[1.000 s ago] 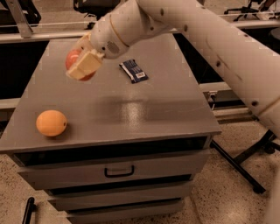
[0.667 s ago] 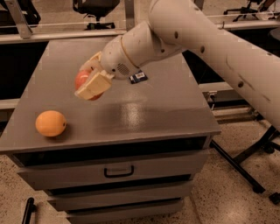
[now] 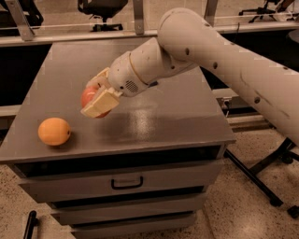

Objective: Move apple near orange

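Observation:
The orange [image 3: 54, 131] lies on the grey cabinet top [image 3: 154, 121] near its front left corner. My gripper [image 3: 96, 97] is shut on the red apple [image 3: 88, 96], with one cream finger in front of it and one behind. The apple hangs just above the surface, about a hand's width to the right of the orange and slightly behind it. Most of the apple is hidden by the fingers. My white arm reaches in from the upper right.
The cabinet has drawers with a handle [image 3: 126, 182] below the top. An office chair [image 3: 100, 9] stands behind, and a black stand leg [image 3: 261, 182] lies on the floor to the right.
My gripper has carried the apple down and toward the front and slightly right, closer to the orange. The orange has not moved. A small dark packet on the top is now hidden behind the arm.

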